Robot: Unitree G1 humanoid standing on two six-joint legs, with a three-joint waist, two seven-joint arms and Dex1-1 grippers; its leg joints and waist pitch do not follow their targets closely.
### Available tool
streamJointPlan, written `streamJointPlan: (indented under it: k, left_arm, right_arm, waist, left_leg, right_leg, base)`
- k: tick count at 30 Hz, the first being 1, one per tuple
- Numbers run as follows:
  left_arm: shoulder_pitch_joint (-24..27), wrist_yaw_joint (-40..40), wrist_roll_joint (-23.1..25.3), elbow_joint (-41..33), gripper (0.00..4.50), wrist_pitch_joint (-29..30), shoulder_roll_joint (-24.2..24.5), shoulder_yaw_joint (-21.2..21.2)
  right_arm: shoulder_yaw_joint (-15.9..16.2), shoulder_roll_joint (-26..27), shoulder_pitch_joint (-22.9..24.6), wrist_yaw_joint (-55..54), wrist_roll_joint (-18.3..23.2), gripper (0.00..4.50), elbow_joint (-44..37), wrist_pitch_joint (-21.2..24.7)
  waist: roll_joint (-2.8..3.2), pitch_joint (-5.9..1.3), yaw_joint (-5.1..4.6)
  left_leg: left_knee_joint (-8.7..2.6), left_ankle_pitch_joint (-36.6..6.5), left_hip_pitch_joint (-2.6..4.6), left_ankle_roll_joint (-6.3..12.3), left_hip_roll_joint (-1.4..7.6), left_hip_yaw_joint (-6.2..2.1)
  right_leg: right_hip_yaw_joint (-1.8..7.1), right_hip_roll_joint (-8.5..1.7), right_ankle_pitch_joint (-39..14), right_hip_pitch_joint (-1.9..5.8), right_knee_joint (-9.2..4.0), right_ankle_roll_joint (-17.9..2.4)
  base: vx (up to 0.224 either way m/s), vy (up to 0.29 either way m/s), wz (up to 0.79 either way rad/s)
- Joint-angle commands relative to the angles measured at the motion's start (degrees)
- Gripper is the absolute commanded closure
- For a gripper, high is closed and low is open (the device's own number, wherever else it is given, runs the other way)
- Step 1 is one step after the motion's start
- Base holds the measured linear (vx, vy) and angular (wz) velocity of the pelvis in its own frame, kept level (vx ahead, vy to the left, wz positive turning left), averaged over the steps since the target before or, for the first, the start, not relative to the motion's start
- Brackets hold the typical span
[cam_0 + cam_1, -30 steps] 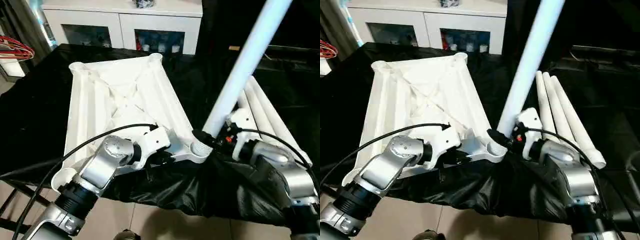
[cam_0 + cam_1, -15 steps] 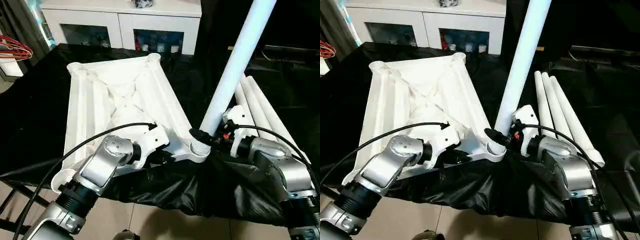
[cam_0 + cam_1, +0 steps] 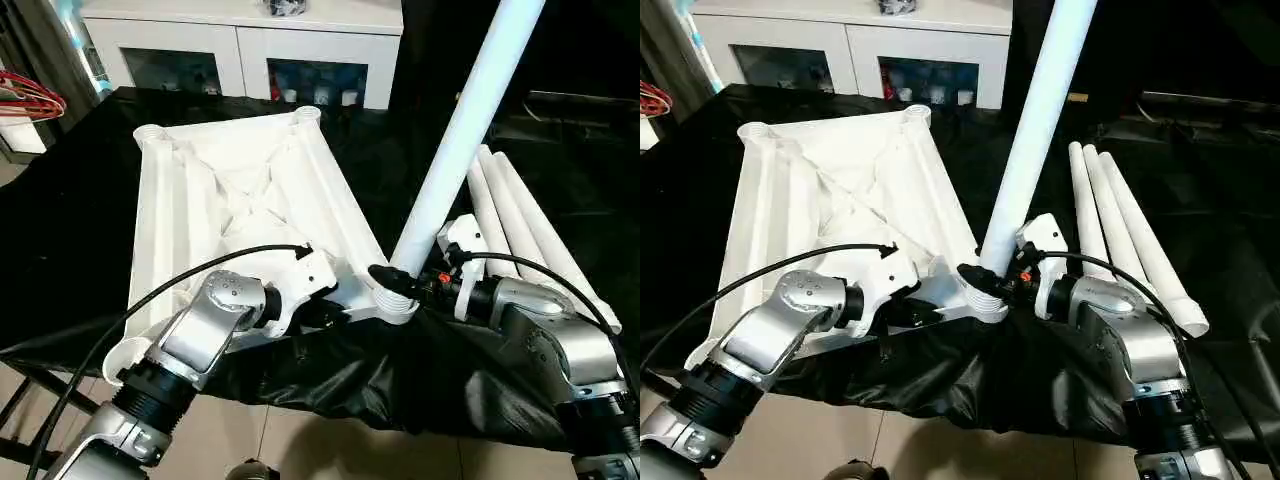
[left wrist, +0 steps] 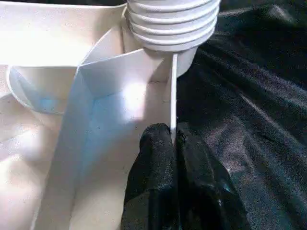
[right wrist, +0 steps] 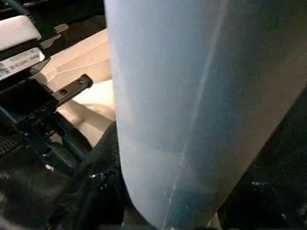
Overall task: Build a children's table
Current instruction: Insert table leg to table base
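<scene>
While the white plastic rectangular tabletop (image 3: 240,200) lies ribbed underside up on a black cloth-covered work surface (image 3: 60,220), one long white cylindrical leg (image 3: 455,150) stands tilted with its lower end at the ribbed near-right corner socket (image 3: 397,300), closest to the robot. The right gripper (image 3: 1002,280) is clamped around that leg just above the socket, its black fingers (image 3: 980,278) on the tube. The left gripper (image 4: 173,143) has its jaws pressed together on the thin white rim of the tabletop beside the same socket, as the left wrist view shows, bracing the piece.

Judging from the lean of the leg, the step in hand is seating it in the socket. Doing it well likely means bringing the leg square to the socket before pushing or turning, with the left gripper holding the rim firm so the tabletop does not skid on the cloth.

By count: one tabletop with four corner sockets; four legs, one held and three spare white legs (image 3: 1120,230) lying side by side to the right on the cloth. A white glass-door cabinet (image 3: 250,55) stands behind.
</scene>
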Motion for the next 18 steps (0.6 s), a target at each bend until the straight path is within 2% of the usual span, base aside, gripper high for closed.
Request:
streamJointPlan:
  k: [1,7,18]
  left_arm:
    - [-0.9,-0.3,-0.9,0.1,4.50,-0.7,0.0,1.2]
    - [-0.9,-0.4,-1.1,0.2,4.50,-0.8,0.3,1.1]
    - [-1.1,0.0,-1.0,0.9,4.50,-1.4,0.5,1.1]
  right_arm:
    - [-0.3,0.8,-0.2,-1.4,-1.0,2.59,2.6,0.3]
    - [-2.5,1.4,-0.6,-2.8,-0.3,2.59,5.5,-0.3]
    - [-4.0,1.6,3.8,-2.8,1.4,2.59,3.3,0.8]
  waist:
    - [-0.83,-3.54,0.20]
    - [-0.70,-3.60,0.18]
    - [-0.50,-3.55,0.38]
  left_leg:
    - [-3.77,-6.7,0.96,3.05,2.74,-0.91]
    - [-3.81,-6.9,1.00,2.70,2.76,-0.94]
    - [-3.87,-7.3,1.05,2.78,2.79,-0.96]
  right_leg:
    - [1.68,-4.31,-3.1,2.06,-3.63,-14.0]
    - [1.66,-4.29,-2.5,2.13,-3.55,-14.2]
    - [1.66,-4.29,-2.4,2.06,-3.67,-14.2]
  base:
    - [0.000,0.000,0.00]
    - [0.000,0.000,0.00]
    - [0.000,0.000,0.00]
